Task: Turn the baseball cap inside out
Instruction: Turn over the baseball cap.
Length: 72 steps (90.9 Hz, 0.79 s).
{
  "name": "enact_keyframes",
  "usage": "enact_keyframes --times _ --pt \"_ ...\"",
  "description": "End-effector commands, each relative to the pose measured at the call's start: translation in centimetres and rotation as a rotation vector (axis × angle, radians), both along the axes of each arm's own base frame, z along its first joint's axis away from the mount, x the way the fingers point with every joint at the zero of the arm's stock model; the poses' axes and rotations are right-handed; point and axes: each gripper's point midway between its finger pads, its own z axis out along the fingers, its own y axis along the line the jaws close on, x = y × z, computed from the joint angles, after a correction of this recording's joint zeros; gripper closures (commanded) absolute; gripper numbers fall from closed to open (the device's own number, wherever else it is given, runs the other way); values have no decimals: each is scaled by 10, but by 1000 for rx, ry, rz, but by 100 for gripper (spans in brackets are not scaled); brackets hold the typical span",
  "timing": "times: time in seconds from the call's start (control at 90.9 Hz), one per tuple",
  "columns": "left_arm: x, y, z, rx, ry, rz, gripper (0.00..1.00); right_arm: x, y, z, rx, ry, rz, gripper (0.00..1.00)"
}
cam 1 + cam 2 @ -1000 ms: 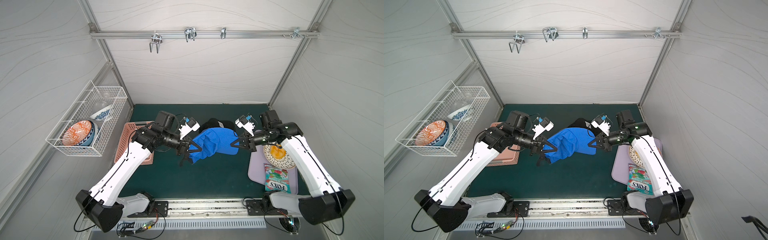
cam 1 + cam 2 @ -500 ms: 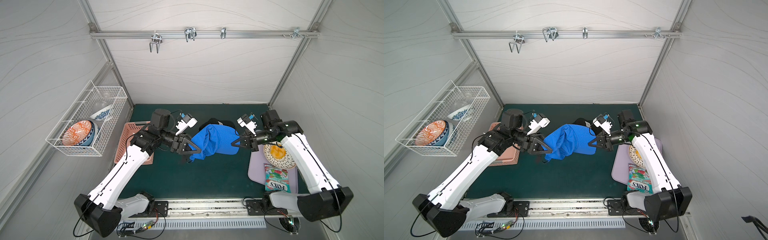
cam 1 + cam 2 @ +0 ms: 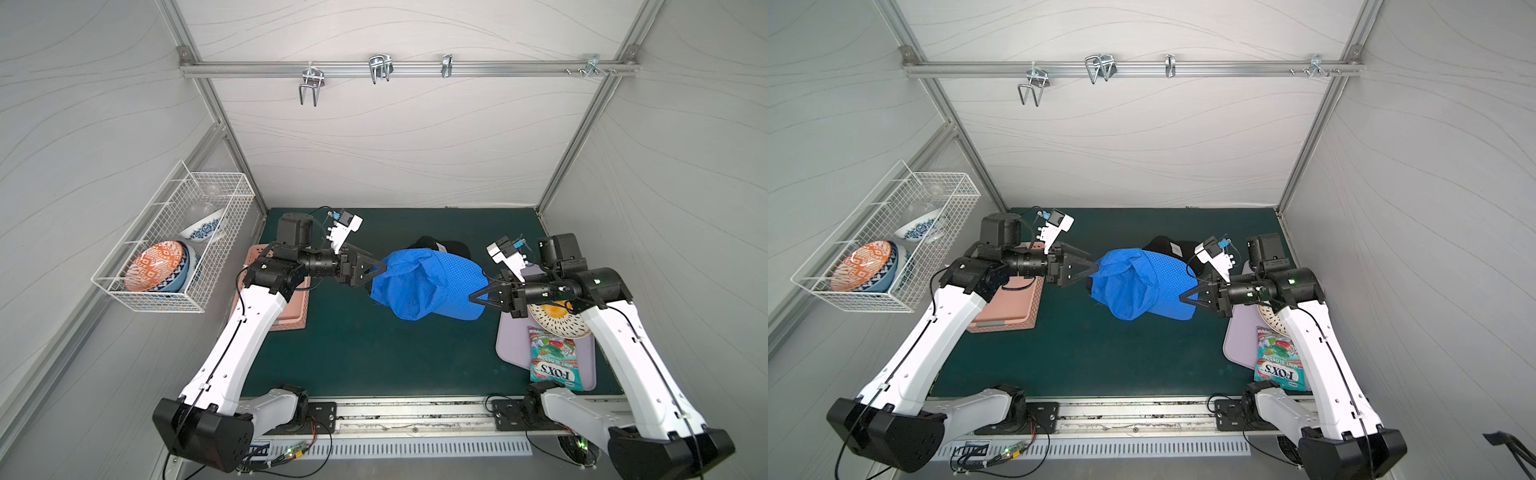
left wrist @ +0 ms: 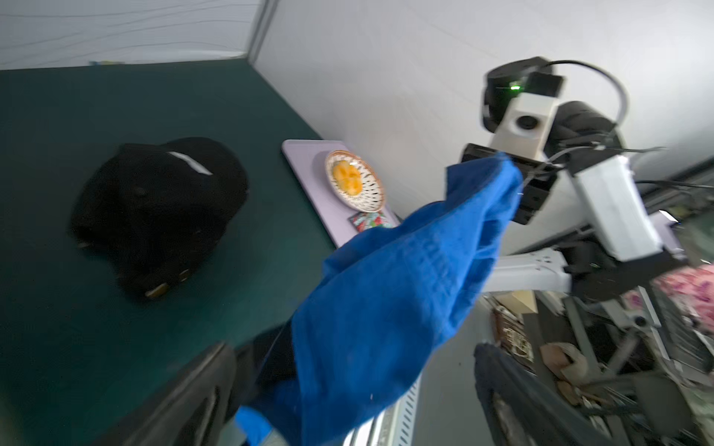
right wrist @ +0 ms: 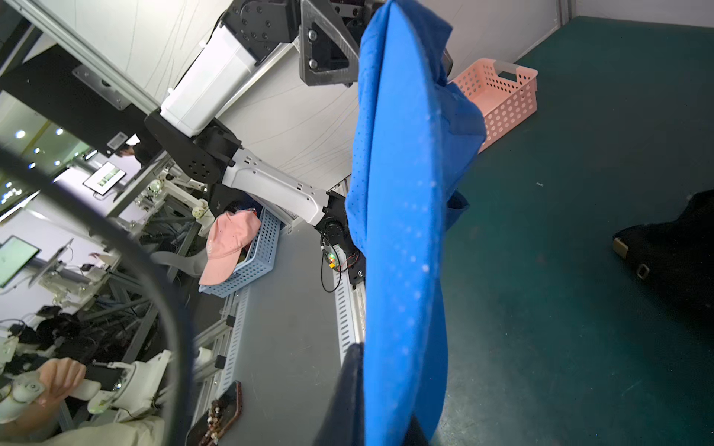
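Observation:
The blue baseball cap [image 3: 428, 286] hangs crumpled above the green mat, between my two arms in both top views [image 3: 1142, 282]. My right gripper [image 3: 473, 297] is shut on its perforated right edge; in the right wrist view the cap's fabric [image 5: 402, 193] runs straight out from the closed right gripper [image 5: 386, 417]. My left gripper [image 3: 374, 270] stands open at the cap's left edge. In the left wrist view the left gripper [image 4: 353, 386] has its fingers far apart, and the loose blue cloth [image 4: 386, 309] lies between them, pinched by neither.
A black cap [image 3: 440, 247] lies on the mat behind the blue one. A pink basket [image 3: 291, 316] sits at the left. At the right, a purple tray [image 3: 511, 345] carries a plate [image 3: 557, 318] and a candy bag [image 3: 555, 359]. A wire basket [image 3: 174, 249] of bowls hangs on the left wall.
My left gripper has opened and let go of the cap's left edge, its wrist rising a little. The right gripper keeps its hold; the cap's loose side has slumped.

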Motion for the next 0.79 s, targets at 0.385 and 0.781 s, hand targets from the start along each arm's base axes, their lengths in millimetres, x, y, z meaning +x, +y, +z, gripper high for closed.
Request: enact_keyframes --times 0.385,0.781 --pt "-20 -6 2 -7 -76 254 37 48 -3 7 -9 61 -216 100" --pt "30 -61 -30 7 -26 226 42 28 0 16 49 98 -148 100"
